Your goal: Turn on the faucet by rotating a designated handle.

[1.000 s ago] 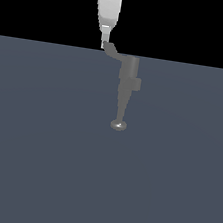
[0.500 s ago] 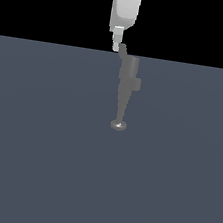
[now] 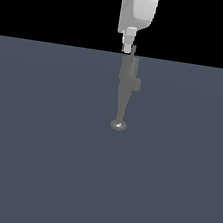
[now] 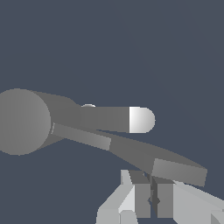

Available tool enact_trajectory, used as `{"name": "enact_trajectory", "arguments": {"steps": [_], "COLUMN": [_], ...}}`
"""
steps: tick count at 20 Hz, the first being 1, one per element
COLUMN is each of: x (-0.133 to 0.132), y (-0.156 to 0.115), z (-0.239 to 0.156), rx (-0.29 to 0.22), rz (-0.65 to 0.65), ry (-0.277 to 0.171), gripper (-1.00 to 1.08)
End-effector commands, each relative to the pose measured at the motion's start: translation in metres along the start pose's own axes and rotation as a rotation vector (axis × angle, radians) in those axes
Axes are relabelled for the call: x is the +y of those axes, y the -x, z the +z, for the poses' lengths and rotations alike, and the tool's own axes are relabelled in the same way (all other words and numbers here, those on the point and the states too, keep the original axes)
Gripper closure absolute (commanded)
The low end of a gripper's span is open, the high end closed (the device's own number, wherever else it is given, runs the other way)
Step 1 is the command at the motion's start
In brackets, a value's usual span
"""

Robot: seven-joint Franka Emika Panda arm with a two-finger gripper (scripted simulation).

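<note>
- I see the faucet [image 3: 125, 88] standing upright on the flat grey floor [image 3: 35, 163], in the middle of the exterior view, its round disc end [image 3: 118, 125] low and the boxy side nub [image 3: 136, 83] on that view's right.
- The handle [image 4: 144, 154] runs off the top of the body as a thin flat lever; in the wrist view its paddle tip [image 4: 179, 171] lies just at my fingertips.
- My gripper [image 4: 153, 197] sits at that tip with the fingers [image 4: 141, 199] drawn close together, only a thin slit between them; I cannot tell whether it is touching the handle.
- I judge the lever rigid and smooth, pivoting on a fixed body: it should swing rather than lift.
- Pushing sideways near the paddle tip gives me the most leverage; the thin edge could slip off a fingertip.
</note>
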State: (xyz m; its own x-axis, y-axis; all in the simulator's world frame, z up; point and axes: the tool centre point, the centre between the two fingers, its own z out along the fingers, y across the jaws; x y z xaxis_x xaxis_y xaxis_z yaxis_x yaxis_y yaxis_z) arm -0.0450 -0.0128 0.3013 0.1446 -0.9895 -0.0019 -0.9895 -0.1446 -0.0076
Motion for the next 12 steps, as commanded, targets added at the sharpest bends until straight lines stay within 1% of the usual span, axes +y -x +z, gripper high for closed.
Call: {"name": "enact_trajectory", "arguments": {"steps": [1, 12], "x": [0.002, 0.006], "y": [-0.023, -0.081], "z": [0.001, 0.003], "rx": [0.001, 0.002], "rz": [0.017, 0.024], "ry": [0.001, 0.007], "gripper": [1.08, 1.08]}}
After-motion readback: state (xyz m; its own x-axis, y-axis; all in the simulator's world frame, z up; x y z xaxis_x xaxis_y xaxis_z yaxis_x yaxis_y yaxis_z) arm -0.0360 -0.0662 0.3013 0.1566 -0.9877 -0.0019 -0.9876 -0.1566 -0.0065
